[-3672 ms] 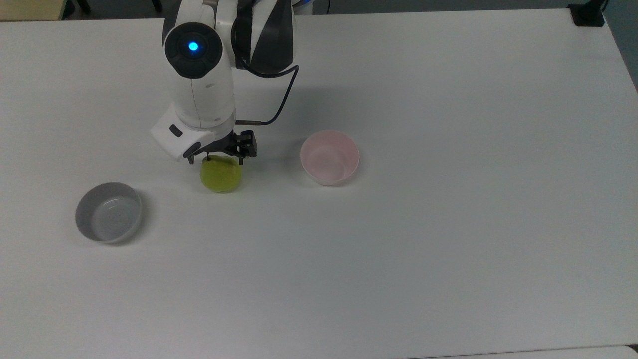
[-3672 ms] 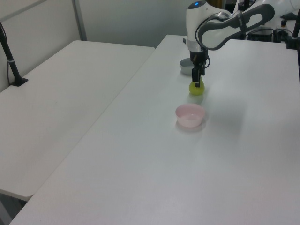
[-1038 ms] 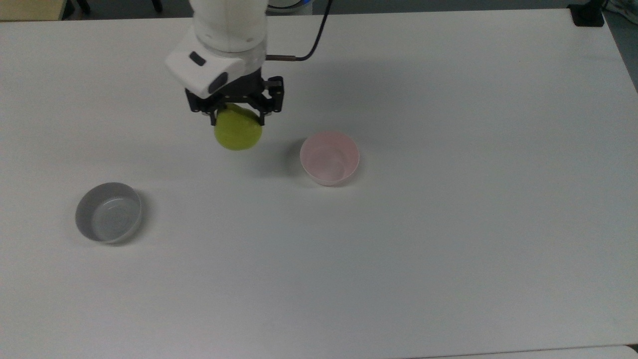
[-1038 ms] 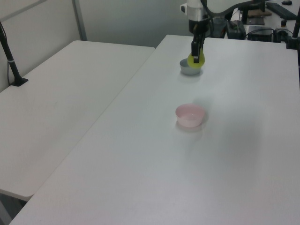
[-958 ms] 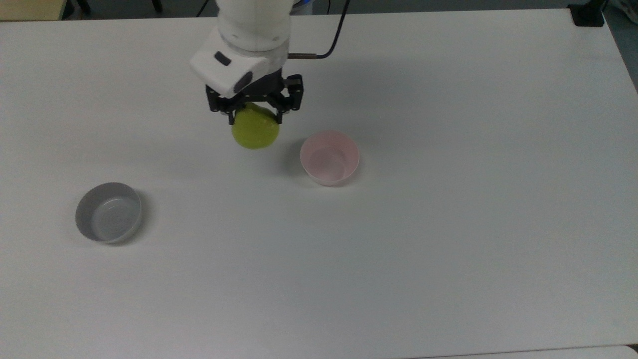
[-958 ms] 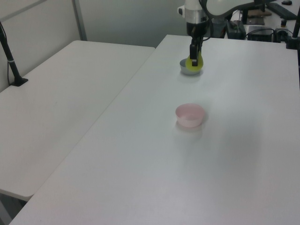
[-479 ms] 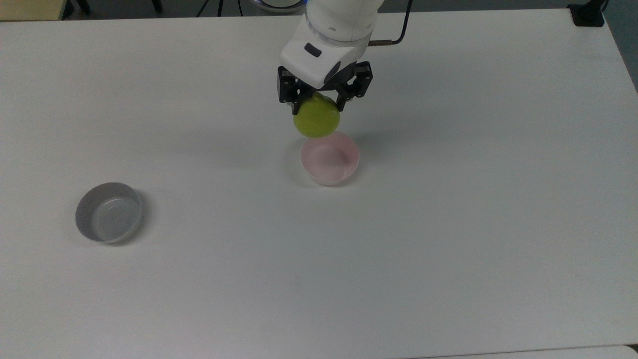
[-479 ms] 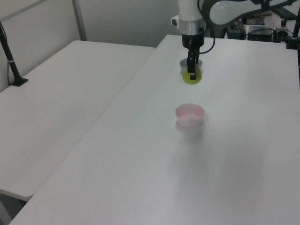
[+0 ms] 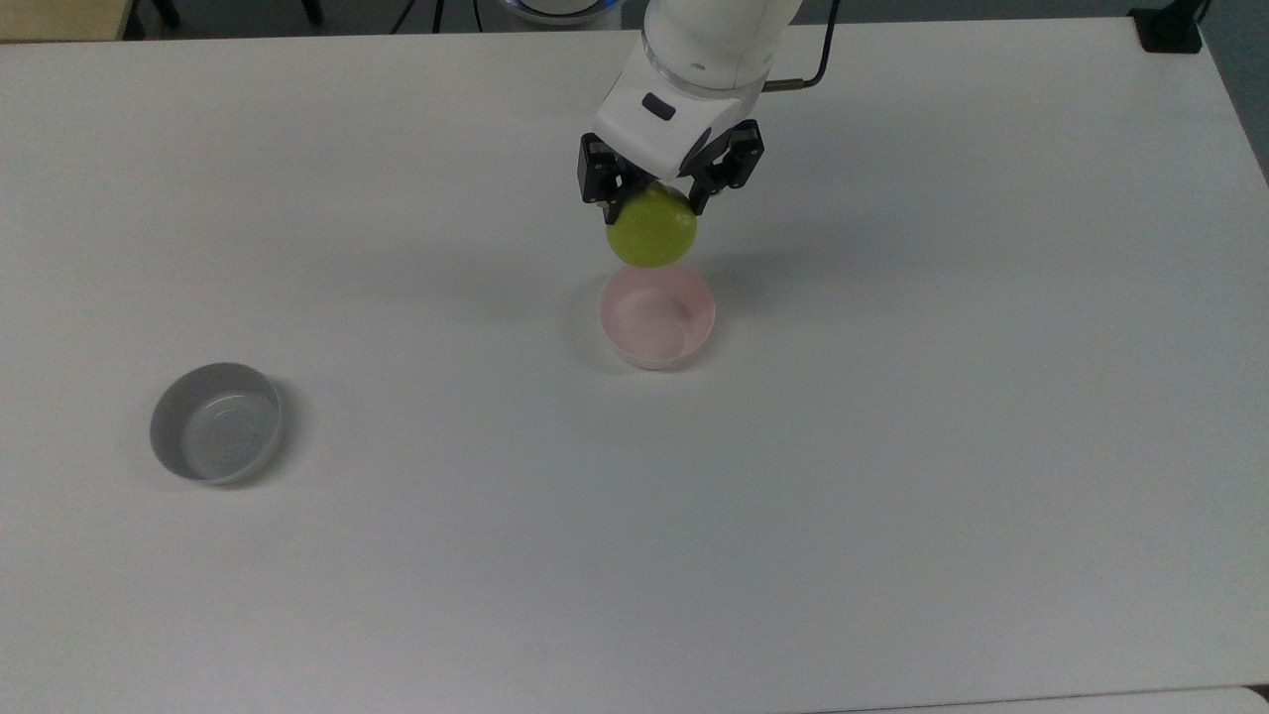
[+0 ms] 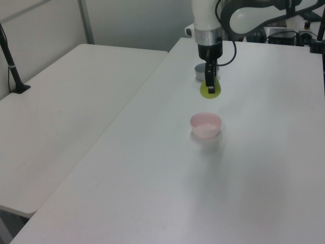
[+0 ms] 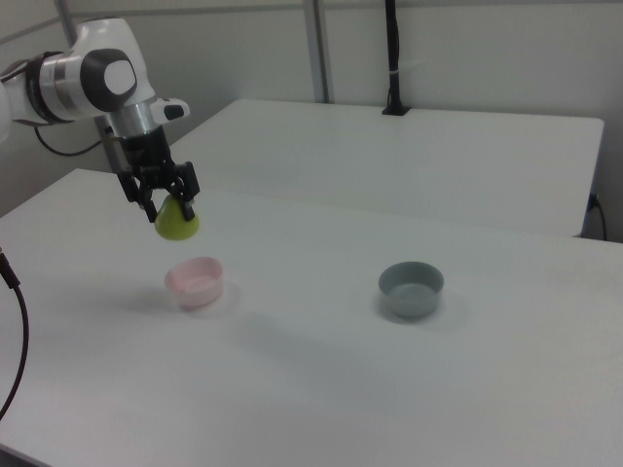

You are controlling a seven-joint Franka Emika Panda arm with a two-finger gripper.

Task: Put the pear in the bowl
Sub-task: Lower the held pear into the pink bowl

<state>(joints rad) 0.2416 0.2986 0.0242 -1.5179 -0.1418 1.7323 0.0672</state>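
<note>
Pear (image 9: 651, 228) hangs in the air, clamped between the two black fingers (image 9: 598, 186) of the gripper (image 9: 656, 203), which is closed around the fruit's upper part so that the round yellow-green body sticks out below. In the right view the pear (image 11: 177, 223) is clearly off the counter (image 11: 321, 389), above the pink bowl (image 11: 195, 282) and not touching it. In the top view the fruit sits at twelve o'clock from the pink bowl (image 9: 656, 314), its lower edge just meeting the bowl's far rim as the camera sees it. In the left view the pear (image 10: 210, 89) again shows at twelve o'clock from the pink bowl (image 10: 205, 125), with a gap of bare counter (image 10: 167, 193) between them, and the gripper (image 10: 209, 83) points straight down from the white arm (image 10: 205, 20).

The pink bowl stands upright on the white counter (image 9: 793, 496) with nothing in it. A grey bowl (image 9: 215, 423) stands well apart from it, toward eight o'clock in the top view, also upright and holding nothing. In the right view the grey bowl (image 11: 410, 289) lies at three o'clock from the pink one. In the left view the grey bowl (image 10: 200, 72) is partly hidden behind the gripper and the fruit. A black cable (image 9: 808, 69) runs from the arm's wrist. A second white table (image 11: 389, 165) stands beyond the counter in the right view, with a dark pole (image 11: 392, 58) rising from its far edge.
</note>
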